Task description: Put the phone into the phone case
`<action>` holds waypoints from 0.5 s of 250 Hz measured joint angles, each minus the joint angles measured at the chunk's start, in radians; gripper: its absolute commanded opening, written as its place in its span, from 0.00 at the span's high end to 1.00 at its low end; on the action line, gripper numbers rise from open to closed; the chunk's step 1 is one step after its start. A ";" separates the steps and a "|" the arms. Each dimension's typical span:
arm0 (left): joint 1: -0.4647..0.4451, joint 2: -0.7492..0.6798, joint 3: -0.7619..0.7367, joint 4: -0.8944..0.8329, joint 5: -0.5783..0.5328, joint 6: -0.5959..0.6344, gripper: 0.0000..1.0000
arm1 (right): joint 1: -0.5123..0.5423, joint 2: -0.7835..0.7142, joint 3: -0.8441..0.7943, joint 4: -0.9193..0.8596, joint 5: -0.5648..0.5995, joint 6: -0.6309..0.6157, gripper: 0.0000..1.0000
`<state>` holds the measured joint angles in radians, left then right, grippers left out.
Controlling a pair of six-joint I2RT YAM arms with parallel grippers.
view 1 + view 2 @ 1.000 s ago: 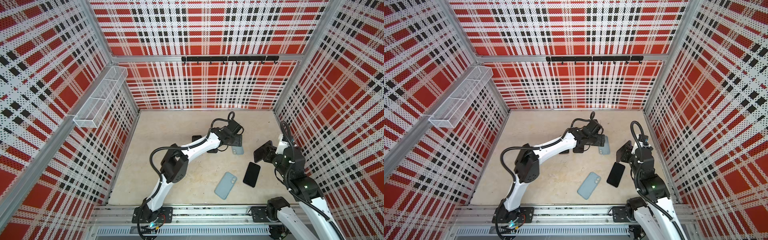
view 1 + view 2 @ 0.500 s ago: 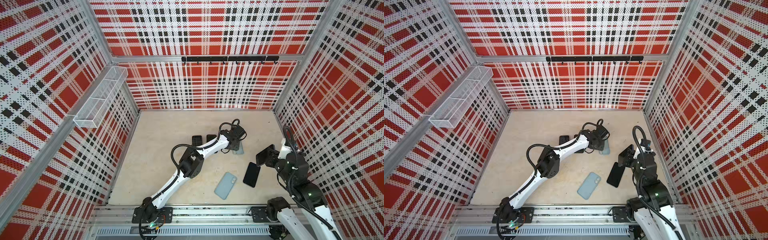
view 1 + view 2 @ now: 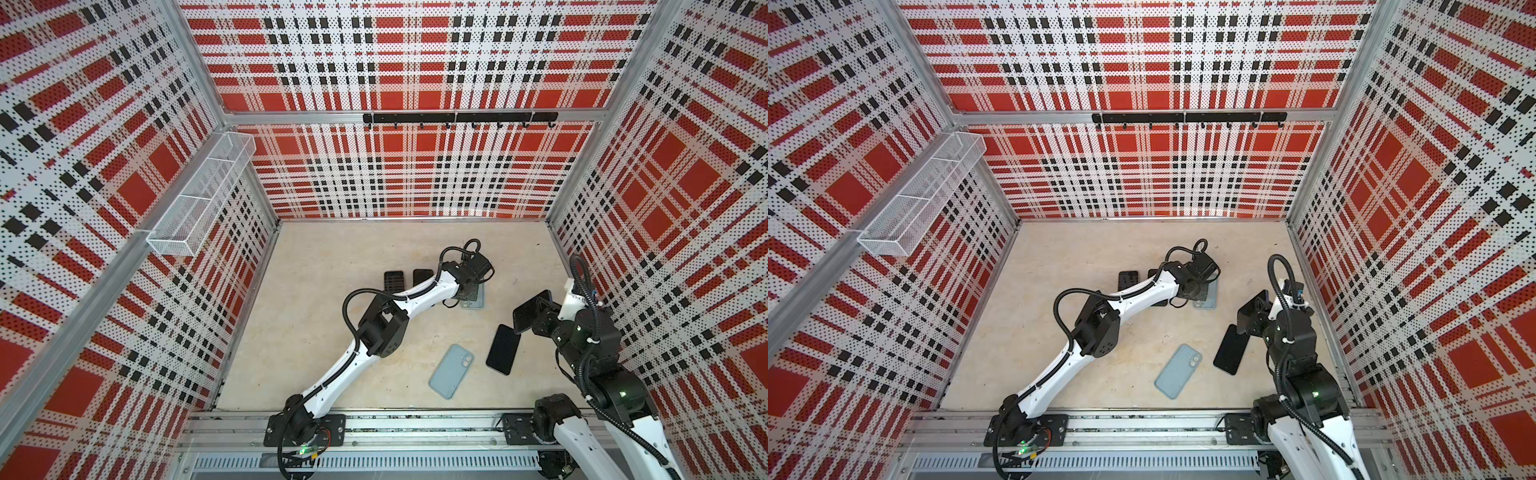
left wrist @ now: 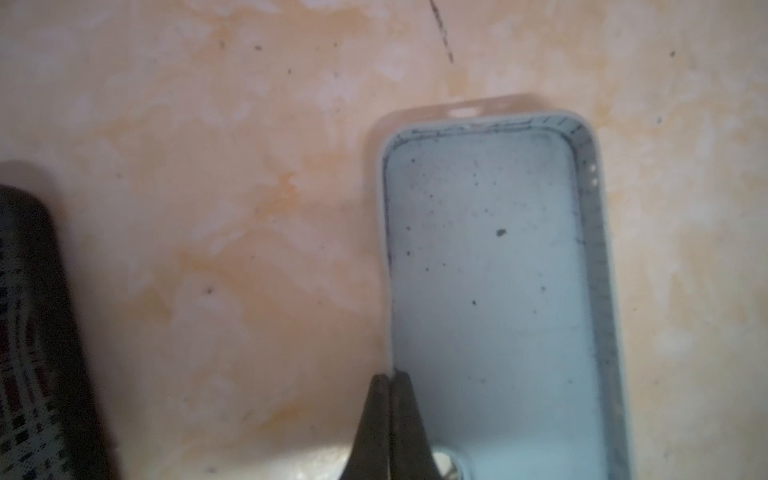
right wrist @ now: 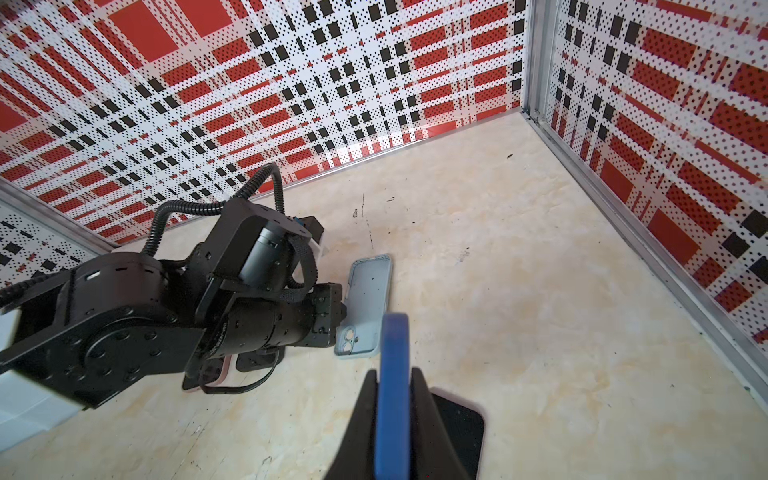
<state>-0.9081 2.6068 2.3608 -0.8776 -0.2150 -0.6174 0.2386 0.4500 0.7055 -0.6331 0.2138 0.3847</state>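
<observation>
Two grippers, both closed. The left gripper (image 4: 390, 379) had its fingers pressed together on the long side wall of the pale blue rectangular phone case (image 4: 490, 270), apparently nipping that thin rim (we judged this was to pin it down or drag it into position). The case lay flat, open side up, on the beige marbled table (image 3: 332, 266), under the left wrist in both top views. The right gripper (image 5: 392, 374) pinched the blue-edged dark-screened phone (image 5: 392, 340) across its faces, lifted off the table and apart from the case. We read that as staging it for insertion.

The case held nothing but dust specks, and its camera hole was bare. The white wire-mesh basket (image 3: 199, 195) on the left wall looked empty too.

Loose on the table we noted a flat black phone (image 3: 503, 349) near the right gripper, a second pale blue slab (image 3: 451, 371) lying back-up (case or cased phone, we couldn't tell), and two small black slabs (image 3: 394, 281) beside the left arm.
</observation>
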 measured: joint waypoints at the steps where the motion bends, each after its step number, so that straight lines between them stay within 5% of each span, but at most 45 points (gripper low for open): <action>1: -0.001 -0.003 -0.004 -0.001 -0.002 -0.001 1.00 | 0.000 0.000 0.000 0.000 0.000 0.000 1.00; 59: -0.008 -0.512 -0.607 0.082 -0.146 -0.151 1.00 | 0.000 -0.029 -0.029 0.010 -0.003 0.005 1.00; 94: -0.040 -0.892 -0.904 0.105 -0.246 -0.401 1.00 | 0.000 -0.029 -0.062 0.035 -0.013 0.023 1.00; 125: -0.091 -1.064 -1.111 0.092 -0.254 -0.671 1.00 | 0.000 -0.028 -0.085 0.053 -0.042 0.034 1.00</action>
<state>-0.9989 1.5433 1.2499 -0.7860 -0.4686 -1.2884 0.2386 0.4217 0.6205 -0.5804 0.1722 0.4183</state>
